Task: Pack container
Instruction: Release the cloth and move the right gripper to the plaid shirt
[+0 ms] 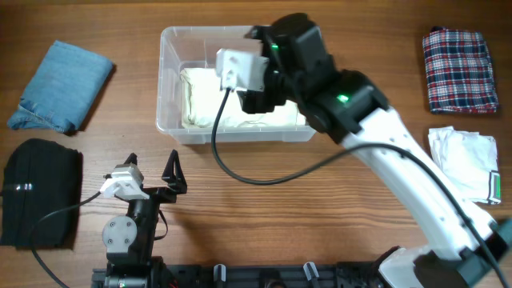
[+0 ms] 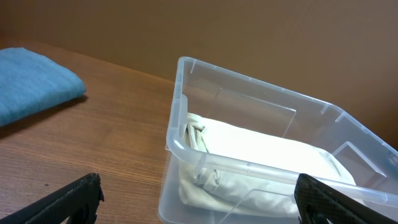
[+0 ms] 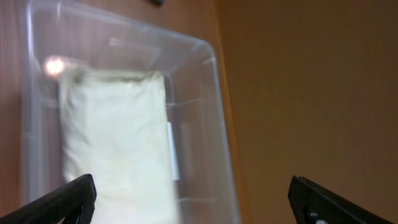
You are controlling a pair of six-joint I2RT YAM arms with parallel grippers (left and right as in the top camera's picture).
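Rear centre of worktop (image 1: 320, 232): container (image 1: 166, 88), long side running left to right. Holds one packed cloth (image 1: 200, 100), flat on the floor, filling most of it.

Over the container's right half: right hand (image 3: 191, 186), above the packed cloth.

Left of the container, well apart, at the rear: far-left cloth (image 1: 60, 86). In front of that, by the left edge: near-left cloth (image 1: 40, 192).

Right of the container, well apart, at the rear: far-right cloth (image 1: 458, 70). Just in front of that: near-right cloth (image 1: 464, 160).

In front of the container's left end: left hand (image 1: 152, 164), near the front wall, not touching.
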